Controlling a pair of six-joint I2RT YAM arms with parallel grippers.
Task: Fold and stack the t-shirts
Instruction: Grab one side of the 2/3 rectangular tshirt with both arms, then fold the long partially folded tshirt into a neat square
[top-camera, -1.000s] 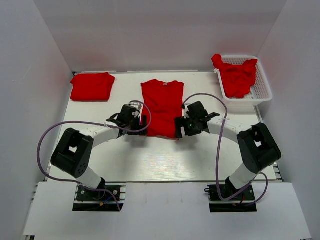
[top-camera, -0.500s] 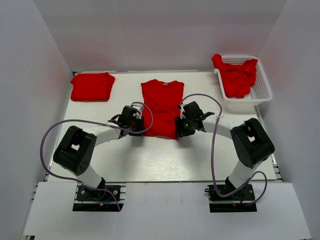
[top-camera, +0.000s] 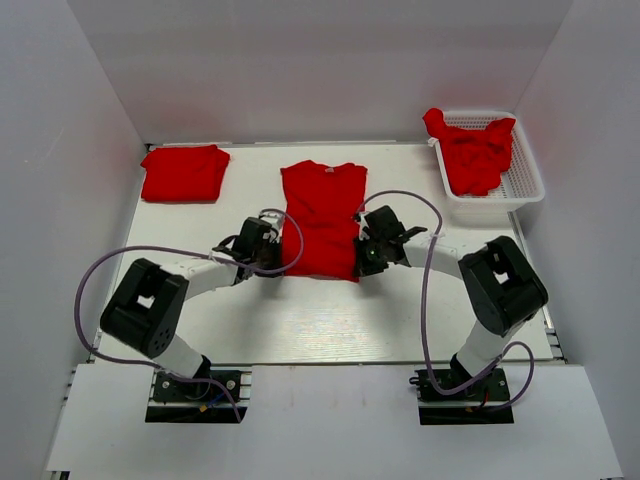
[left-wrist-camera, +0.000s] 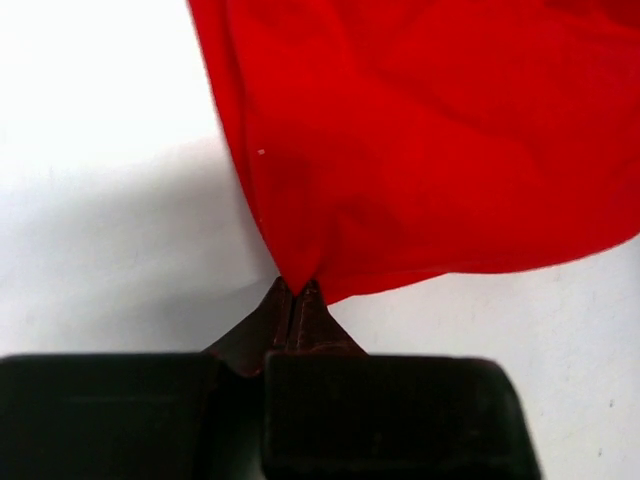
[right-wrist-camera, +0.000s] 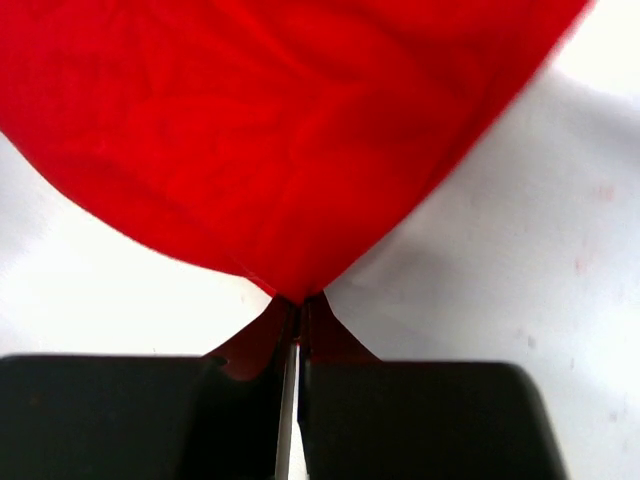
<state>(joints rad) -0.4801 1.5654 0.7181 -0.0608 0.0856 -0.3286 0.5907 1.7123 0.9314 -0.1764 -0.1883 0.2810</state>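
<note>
A red t-shirt (top-camera: 322, 215) lies flat in the middle of the white table, sleeves folded in, collar toward the back. My left gripper (top-camera: 280, 262) is shut on its near left bottom corner; in the left wrist view the cloth (left-wrist-camera: 420, 140) peaks into the pinched tips of that gripper (left-wrist-camera: 298, 290). The right gripper (top-camera: 360, 265) is shut on the near right bottom corner, and the right wrist view shows fabric (right-wrist-camera: 290, 140) drawn into the closed tips of the same gripper (right-wrist-camera: 298, 298). A folded t-shirt (top-camera: 184, 172) rests at the back left.
A white mesh basket (top-camera: 525, 185) stands at the back right with crumpled red t-shirts (top-camera: 472, 152) in it. White walls enclose the table on three sides. Purple cables loop from both arms over the table.
Both grippers have slid in to the shirt's bottom corners and closed on them; a second ago they stood open beside the hem. The shirt's lower edge is slightly gathered.
</note>
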